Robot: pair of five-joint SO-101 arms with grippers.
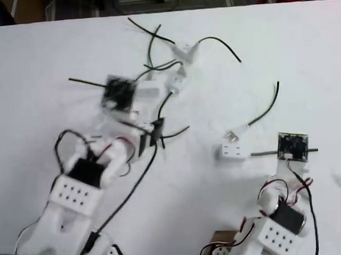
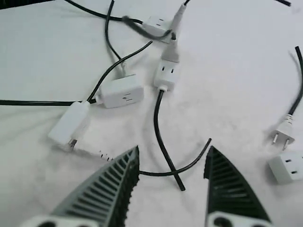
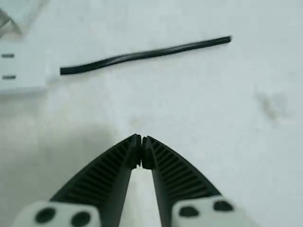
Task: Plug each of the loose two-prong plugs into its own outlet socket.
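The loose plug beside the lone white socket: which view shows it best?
The left wrist view: the loose plug shows both prongs clearly, beside the socket. The high view shows the plug small, prongs indistinct. The right wrist view may catch a sliver of it.

Bears, on a white table top (image 1: 35, 54), a tangle of black cords (image 2: 158, 127) with four white socket blocks (image 2: 122, 92) and a white plug (image 2: 68, 126) lying among them. Carries, well apart from that tangle, a loose two-prong plug (image 2: 283, 137) just beside a single socket block (image 2: 286, 168).
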